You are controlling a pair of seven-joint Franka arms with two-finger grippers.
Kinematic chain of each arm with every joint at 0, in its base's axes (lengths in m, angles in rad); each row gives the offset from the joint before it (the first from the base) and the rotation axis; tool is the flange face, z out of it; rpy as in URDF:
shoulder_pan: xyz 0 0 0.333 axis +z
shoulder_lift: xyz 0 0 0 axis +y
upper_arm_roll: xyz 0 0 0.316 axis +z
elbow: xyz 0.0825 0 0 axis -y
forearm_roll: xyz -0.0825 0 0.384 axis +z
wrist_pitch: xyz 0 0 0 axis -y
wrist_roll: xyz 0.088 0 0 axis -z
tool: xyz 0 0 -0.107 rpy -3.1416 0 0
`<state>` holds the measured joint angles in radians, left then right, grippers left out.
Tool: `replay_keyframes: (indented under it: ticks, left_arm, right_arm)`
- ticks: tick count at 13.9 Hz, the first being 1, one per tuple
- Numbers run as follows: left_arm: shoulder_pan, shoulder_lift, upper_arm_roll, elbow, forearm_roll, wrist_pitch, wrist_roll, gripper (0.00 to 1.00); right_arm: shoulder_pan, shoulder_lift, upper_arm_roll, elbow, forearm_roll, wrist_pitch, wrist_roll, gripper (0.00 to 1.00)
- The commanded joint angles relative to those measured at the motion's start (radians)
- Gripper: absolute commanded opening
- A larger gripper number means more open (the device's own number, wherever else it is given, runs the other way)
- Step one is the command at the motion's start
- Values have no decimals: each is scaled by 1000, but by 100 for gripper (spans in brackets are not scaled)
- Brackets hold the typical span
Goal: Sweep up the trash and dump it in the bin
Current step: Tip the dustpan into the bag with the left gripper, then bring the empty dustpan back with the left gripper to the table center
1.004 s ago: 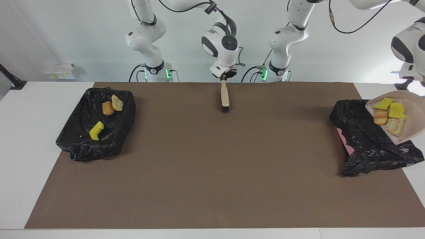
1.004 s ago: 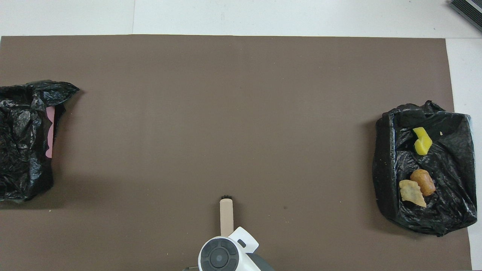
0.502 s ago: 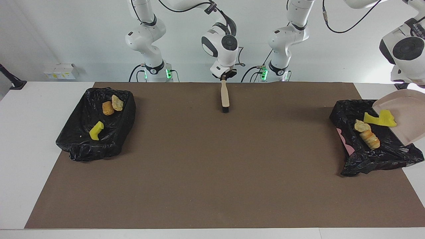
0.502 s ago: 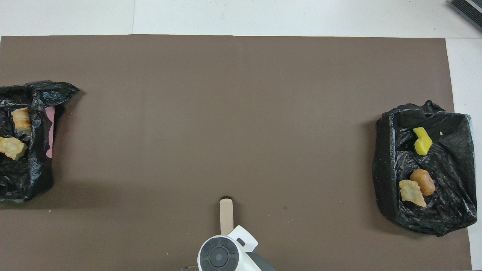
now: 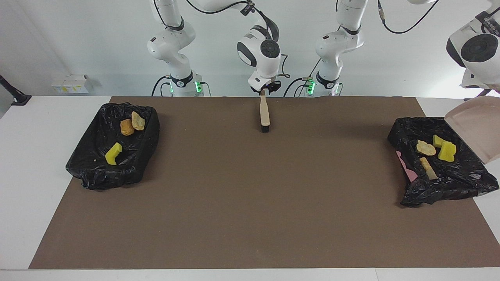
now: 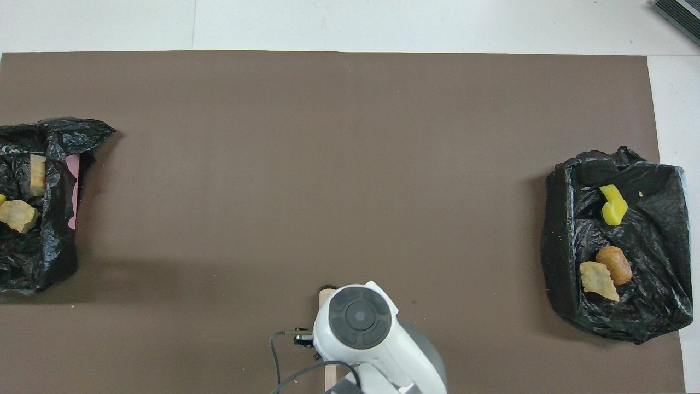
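**Tabletop** (image 5: 47,164): white, covered across most of its width by a brown mat (image 5: 250,195).

**First bin** (image 5: 90,171): lined with a black bag, at the right arm's end of the mat. It holds three pieces of trash:
- a yellow sponge piece (image 5: 113,153)
- an orange-brown bread chunk (image 5: 127,127), nearer the robots than the sponge piece
- a paler bread chunk (image 5: 138,121), touching the orange-brown one

**Second bin** (image 5: 449,185): lined with a black bag, at the left arm's end of the mat. A strip of pink wall shows on the side toward the middle of the mat. It holds four pieces of trash:
- a pale bread piece (image 5: 425,148)
- two yellow sponge scraps (image 5: 446,151), lying together just beside the pale bread piece
- a narrow tan scrap (image 5: 428,168), farther from the robots than the other three

**Dustpan** (image 5: 474,127): beige, raised and steeply tilted over the second bin, with nothing lying in it.

**Brush** (image 5: 264,113): has a beige handle and dark bristles. It lies on the mat midway between the bins, close to the robots, with its bristle end pointing away from them.

**Left hand** (image 5: 485,93): up at the dustpan's upper edge and closed, gripping the dustpan.

**Right hand** (image 5: 265,89): over the handle end of the brush. Whether it is open or closed cannot be told.
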<state>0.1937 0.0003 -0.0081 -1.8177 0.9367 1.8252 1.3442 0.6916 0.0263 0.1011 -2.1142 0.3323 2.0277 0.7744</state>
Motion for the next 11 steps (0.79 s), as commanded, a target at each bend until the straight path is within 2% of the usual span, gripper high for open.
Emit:
replay_keyframes:
  ticks: [1, 3, 4, 6, 11]
  left_arm:
    - [-112, -13, 10, -2, -64, -133, -72, 0]
    - [-170, -14, 10, 0, -160, -188, -121, 0]
    - [-193, -14, 10, -2, -215, -202, -140, 0]
    - [-246, -14, 10, -5, -315, -230, -227, 0]
    - [-390, 1, 10, -15, -518, -262, -503, 0]
  right_arm:
    - [-159, -17, -1, 61, -4, -29, -37, 82]
    - [-278, -17, 3, 111, -47, -37, -79, 97]
    - [-324, -17, 0, 129, -68, -38, -110, 100]
    - [-438, -19, 2, 198, -108, -99, -182, 100]
    - [-584, -20, -3, 446, -257, -323, -357, 100]
